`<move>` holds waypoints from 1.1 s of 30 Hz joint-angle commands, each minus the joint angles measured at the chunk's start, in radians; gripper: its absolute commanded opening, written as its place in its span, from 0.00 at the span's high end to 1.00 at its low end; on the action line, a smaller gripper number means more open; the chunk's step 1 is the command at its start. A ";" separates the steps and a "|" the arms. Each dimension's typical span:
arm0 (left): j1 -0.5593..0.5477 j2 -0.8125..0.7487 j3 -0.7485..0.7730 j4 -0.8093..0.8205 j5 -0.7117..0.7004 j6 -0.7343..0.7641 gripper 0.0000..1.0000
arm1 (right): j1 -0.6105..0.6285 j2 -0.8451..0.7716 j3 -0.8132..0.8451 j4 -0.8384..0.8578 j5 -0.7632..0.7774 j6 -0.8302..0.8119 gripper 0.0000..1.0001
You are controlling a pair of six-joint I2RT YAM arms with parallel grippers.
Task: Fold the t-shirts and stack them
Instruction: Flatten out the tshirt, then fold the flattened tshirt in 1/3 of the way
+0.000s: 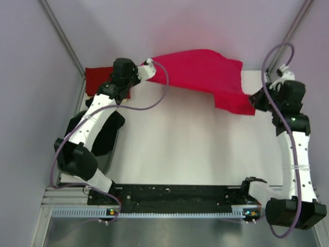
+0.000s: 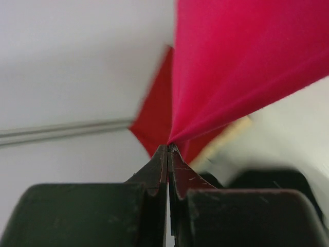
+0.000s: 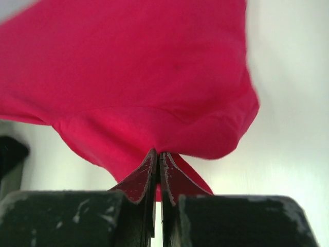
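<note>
The left gripper [image 2: 168, 149] was pinched fully closed on one edge of a red shirt [image 1: 205, 72], toward 11 o'clock on the table [image 1: 175, 149]. The right gripper [image 3: 158, 153], at 2 o'clock, was likewise clamped tight on the shirt's opposite end. The cloth hung stretched between them across the table's 12 o'clock side, sagging at the right. A second red shirt [image 1: 96, 80] lay flat in the 10 o'clock corner, partly under the left arm [image 1: 97, 110].
</note>
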 commanded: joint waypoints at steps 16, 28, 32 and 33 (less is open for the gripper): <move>0.010 -0.262 -0.826 -0.199 0.165 -0.266 1.00 | 0.122 -0.204 -0.716 0.019 0.031 0.255 1.00; 0.011 -0.055 -0.684 -0.085 0.056 -0.292 1.00 | 0.122 0.190 -0.533 0.173 0.077 0.025 1.00; 0.011 -0.017 -0.665 -0.052 0.041 -0.295 1.00 | 0.120 0.278 -0.483 0.183 0.066 -0.017 1.00; 0.011 -0.009 -0.659 -0.043 0.032 -0.298 1.00 | 0.122 0.296 -0.467 0.182 0.072 -0.023 1.00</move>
